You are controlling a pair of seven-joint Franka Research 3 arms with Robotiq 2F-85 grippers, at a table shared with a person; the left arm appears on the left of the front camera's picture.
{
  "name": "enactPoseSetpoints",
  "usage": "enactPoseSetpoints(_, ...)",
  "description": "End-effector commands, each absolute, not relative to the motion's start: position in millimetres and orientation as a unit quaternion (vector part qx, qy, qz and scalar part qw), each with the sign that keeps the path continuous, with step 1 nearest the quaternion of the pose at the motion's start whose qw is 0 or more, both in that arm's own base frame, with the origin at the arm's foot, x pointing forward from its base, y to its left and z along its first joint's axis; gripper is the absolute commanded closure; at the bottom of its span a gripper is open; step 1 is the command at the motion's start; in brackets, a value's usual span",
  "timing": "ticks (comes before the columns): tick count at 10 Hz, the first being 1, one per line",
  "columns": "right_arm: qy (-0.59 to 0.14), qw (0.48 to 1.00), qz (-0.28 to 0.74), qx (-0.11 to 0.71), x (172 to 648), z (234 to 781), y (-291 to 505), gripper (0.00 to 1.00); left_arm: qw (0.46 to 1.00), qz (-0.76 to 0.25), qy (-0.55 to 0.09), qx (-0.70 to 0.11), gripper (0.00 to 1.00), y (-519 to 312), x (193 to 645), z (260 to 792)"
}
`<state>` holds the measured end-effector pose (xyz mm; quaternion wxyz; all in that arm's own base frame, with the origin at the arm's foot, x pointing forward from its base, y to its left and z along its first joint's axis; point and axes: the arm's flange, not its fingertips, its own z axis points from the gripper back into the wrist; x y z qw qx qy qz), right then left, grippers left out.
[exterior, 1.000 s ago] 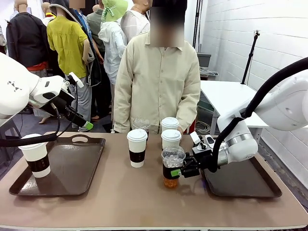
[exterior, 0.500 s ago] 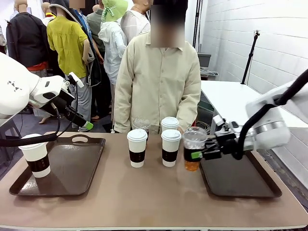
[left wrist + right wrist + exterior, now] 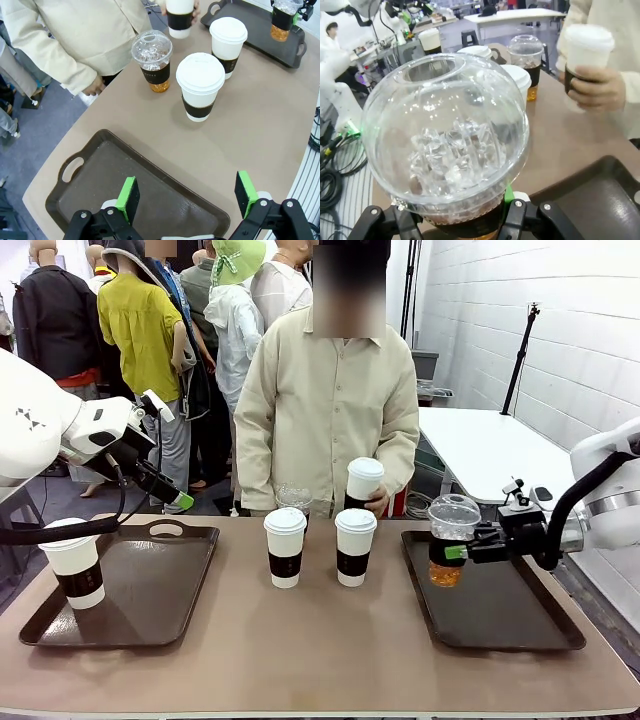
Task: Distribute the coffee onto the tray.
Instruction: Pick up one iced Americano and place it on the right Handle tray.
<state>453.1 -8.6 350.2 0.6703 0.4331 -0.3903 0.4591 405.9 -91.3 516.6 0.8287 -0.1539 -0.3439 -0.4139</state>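
Right gripper (image 3: pixel 463 552), clamped on the iced cup (image 3: pixel 453 517), just swung it over the right tray (image 3: pixel 505 615), so drop-off looks next; left gripper (image 3: pixel 187 193) is spread wide, empty.

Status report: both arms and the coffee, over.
Left fingers open above left brown tray. Right fingers shut on clear dome-lidded plastic cup of amber drink, over right brown tray. Nothing in the way; person's hand holds white lidded paper cup.
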Motion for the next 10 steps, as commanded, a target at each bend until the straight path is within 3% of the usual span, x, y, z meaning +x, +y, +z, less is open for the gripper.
enactPoseSetpoints(1,-0.390,0.666,0.457,0.442,447.3,353.4,-6.2,0.34,0.827,-0.413,-0.345,-0.163,0.00,-89.7,407.2,514.9)
enactPoseSetpoints(6,-0.388,0.673,0.456,0.434,451.5,346.0,-9.4,0.34,0.827,-0.413,-0.345,-0.163,0.00,-89.7,407.2,514.9)
enactPoseSetpoints(10,-0.429,0.681,0.442,0.396,506.7,339.4,-26.8,0.34,0.827,-0.413,-0.345,-0.163,0.00,-89.7,407.2,514.9)
